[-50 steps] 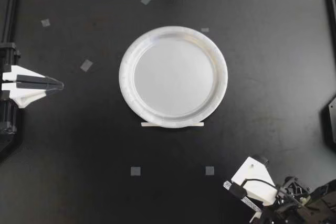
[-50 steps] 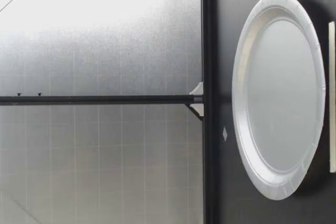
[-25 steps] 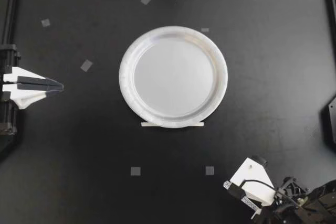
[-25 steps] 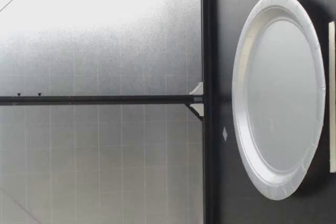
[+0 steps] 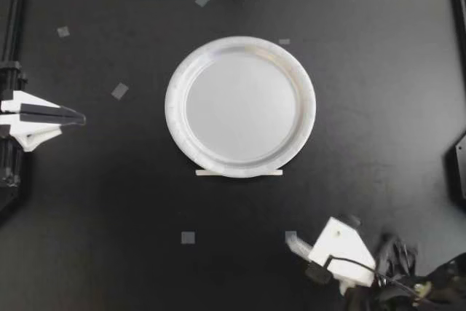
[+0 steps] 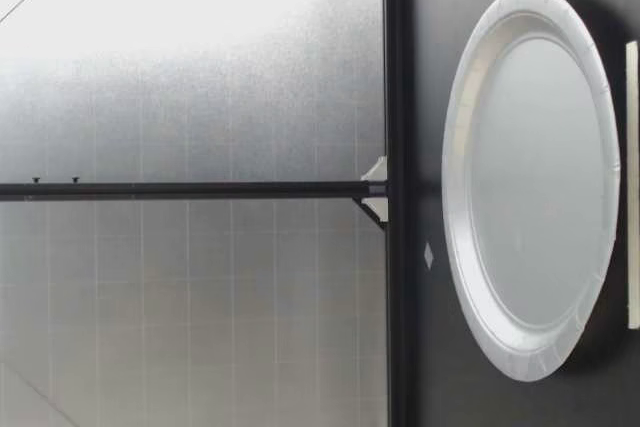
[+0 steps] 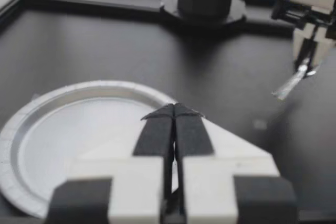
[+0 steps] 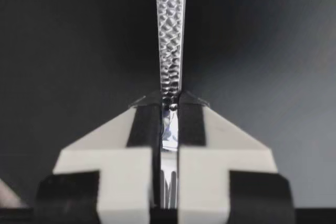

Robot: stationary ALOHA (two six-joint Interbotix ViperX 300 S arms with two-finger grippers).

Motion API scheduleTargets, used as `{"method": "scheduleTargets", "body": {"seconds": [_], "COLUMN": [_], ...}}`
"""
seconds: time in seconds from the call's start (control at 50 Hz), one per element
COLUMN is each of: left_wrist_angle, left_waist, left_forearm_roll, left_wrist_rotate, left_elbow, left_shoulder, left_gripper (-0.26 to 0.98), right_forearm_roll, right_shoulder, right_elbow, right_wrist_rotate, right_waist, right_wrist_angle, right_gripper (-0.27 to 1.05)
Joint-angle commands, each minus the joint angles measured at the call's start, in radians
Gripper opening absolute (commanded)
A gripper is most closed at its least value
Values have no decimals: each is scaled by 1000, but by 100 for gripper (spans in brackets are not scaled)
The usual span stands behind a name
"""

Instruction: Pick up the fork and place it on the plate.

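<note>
The fork (image 5: 295,242) is pinched by its hammered handle between the 2 fingers of the right gripper (image 5: 312,256). The right wrist view shows both fingers clamping the handle from 2 sides, with the rest of it running out ahead of them. In the left wrist view the fork hangs from that gripper and looks lifted off the table (image 5: 109,202), so I judge the pick-up done.

The fork is well apart from the plate (image 5: 175,107), off its near-right side. The plate is bare in every view that shows it. A white strip (image 5: 238,172) lies on the table just beside the plate's rim, on the same side as the fork.

The left gripper (image 5: 73,116) sits well off the plate's left side, its fingers pressed together on nothing. It seems about to open and take the fork from the right gripper.

2 things come next: carrying the fork to the left gripper and handing it over. The path from the fork to the plate's middle crosses the strip and the raised rim. The fork should probably stay high until the left gripper has closed on it, and only then should the right fingers part.
</note>
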Motion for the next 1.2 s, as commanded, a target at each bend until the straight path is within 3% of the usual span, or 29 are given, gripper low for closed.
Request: {"method": "scheduleTargets", "body": {"seconds": [0.0,0.12,0.24,0.36,0.48,0.58,0.68,0.78,0.88,1.18], "left_wrist_angle": [-34,-51,29,149,123,14,-63,-104,-115,-112], "left_waist": [2,2,0,0,0,0,2,2,-8,-101], "left_forearm_roll": [-12,-51,-51,-52,-87,-100,-100,-100,-100,-100], "left_wrist_rotate": [-46,-219,-402,-545,-709,-879,-1006,-1092,-1152,-1192], "left_elbow": [-38,-86,-166,-253,-293,-285,-275,-278,-290,-313], "left_shoulder": [5,5,5,5,11,46,97,147,204,242], "left_gripper": [-5,-1,12,43,77,77,71,70,70,70], "right_forearm_roll": [-158,-437,-673,-884,-1129,-1379,-1563,-1649,-1660,-1671], "right_shoulder": [-81,-164,-224,-249,-230,-199,-183,-156,-118,-46], "right_elbow": [-31,-32,-48,-52,-44,-41,-49,-75,-112,-196], "right_wrist_rotate": [-31,-195,-434,-704,-934,-1005,-1002,-997,-992,-971], "right_waist": [-21,-58,-114,-196,-250,-276,-295,-316,-336,-428], "right_wrist_angle": [149,371,439,439,436,394,311,212,124,-60], "right_gripper": [4,4,4,4,4,4,4,4,4,4]}}
